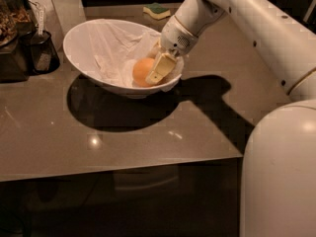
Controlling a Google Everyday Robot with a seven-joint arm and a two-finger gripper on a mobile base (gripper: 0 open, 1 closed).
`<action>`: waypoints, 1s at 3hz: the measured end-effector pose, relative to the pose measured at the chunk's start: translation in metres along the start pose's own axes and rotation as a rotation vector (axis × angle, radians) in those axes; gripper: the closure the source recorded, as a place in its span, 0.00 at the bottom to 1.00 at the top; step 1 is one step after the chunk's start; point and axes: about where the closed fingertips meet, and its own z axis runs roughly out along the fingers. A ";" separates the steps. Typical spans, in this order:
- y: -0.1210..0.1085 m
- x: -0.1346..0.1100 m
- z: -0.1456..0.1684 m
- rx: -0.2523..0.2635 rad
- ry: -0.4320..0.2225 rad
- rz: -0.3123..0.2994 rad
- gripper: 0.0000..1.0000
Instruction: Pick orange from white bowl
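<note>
The orange lies low in the near right part of the white bowl, on the white cloth lining. My gripper reaches down into the bowl from the upper right, over the right rim. It is right against the orange's right side and covers part of it. The orange rests on the cloth and is not lifted. The white arm runs up to the right above the table.
The bowl stands on a grey-brown table, whose front edge is near. A yellow-and-green sponge lies behind the bowl. Dark containers stand at the left edge. The robot's white body fills the lower right.
</note>
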 end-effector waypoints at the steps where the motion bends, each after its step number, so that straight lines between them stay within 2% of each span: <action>1: 0.006 0.005 0.002 -0.019 -0.003 0.014 0.82; 2: 0.006 0.005 0.001 -0.019 -0.003 0.014 1.00; 3: 0.006 0.009 0.002 -0.031 0.002 0.028 1.00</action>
